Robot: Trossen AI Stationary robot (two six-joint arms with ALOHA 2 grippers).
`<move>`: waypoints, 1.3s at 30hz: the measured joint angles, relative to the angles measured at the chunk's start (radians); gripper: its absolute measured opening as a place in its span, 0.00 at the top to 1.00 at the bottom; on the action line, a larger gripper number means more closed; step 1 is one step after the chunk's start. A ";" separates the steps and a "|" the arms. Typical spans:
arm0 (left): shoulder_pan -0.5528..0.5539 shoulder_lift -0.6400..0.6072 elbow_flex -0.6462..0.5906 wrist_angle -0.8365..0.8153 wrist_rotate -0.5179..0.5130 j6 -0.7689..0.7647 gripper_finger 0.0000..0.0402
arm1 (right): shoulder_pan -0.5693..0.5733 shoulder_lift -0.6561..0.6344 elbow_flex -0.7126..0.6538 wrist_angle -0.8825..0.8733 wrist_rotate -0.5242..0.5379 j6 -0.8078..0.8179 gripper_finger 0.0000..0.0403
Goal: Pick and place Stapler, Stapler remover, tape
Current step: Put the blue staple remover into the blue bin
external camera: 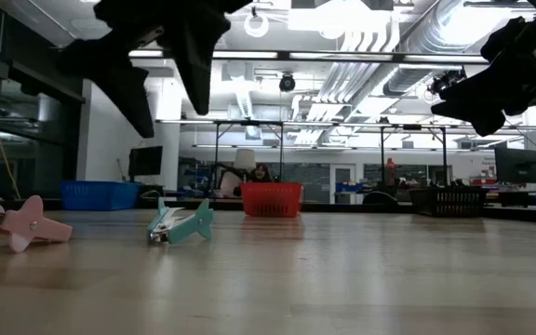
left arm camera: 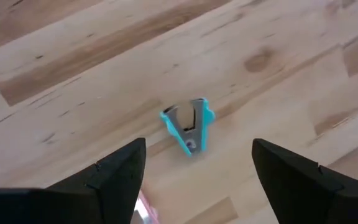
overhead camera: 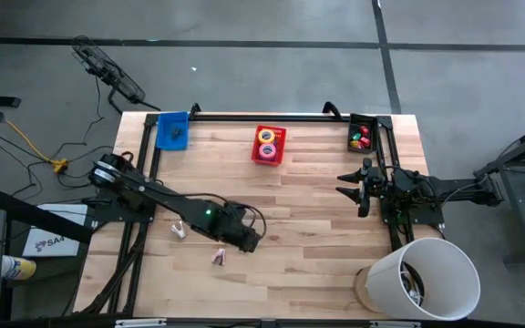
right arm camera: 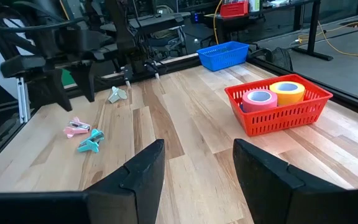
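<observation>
Left end effector (left arm camera: pixel 194 171) hangs over the wooden surface (overhead camera: pixel 317 210), fingers spread wide, nothing held. Teal staple remover (left arm camera: pixel 189 124) lies flat on the surface directly under it, between the two fingers, not touched. Pink staple remover (right arm camera: pixel 78 128) sits just beside the teal one; a third pale one (right arm camera: pixel 117 94) is a bit farther off toward the surface's left edge. Red basket (overhead camera: pixel 269 145) stands well beyond the teal remover, near the far edge at mid-width, holding a yellow tape roll (right arm camera: pixel 288 89) and a pink tape roll (right arm camera: pixel 260 98) side by side. Blue bin (overhead camera: pixel 172 130) is left of the red basket at the far left corner; black bin (overhead camera: pixel 363 134) with small coloured pieces is right of it. Right end effector (overhead camera: pixel 352 182) waits right of the red basket, fingers apart, empty. No stapler can be made out.
</observation>
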 joint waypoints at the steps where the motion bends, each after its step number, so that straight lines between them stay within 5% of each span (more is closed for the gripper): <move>1: 0.000 0.018 0.029 -0.021 0.003 0.003 0.28 | 0.000 0.000 0.000 0.000 0.000 0.000 0.55; 11: 0.000 0.228 0.231 -0.146 0.007 0.008 0.28 | 0.000 0.001 0.000 0.000 0.000 0.000 0.55; 39: -0.007 0.376 0.248 -0.163 0.069 -0.043 0.28 | 0.000 0.019 0.000 -0.003 0.000 0.000 0.55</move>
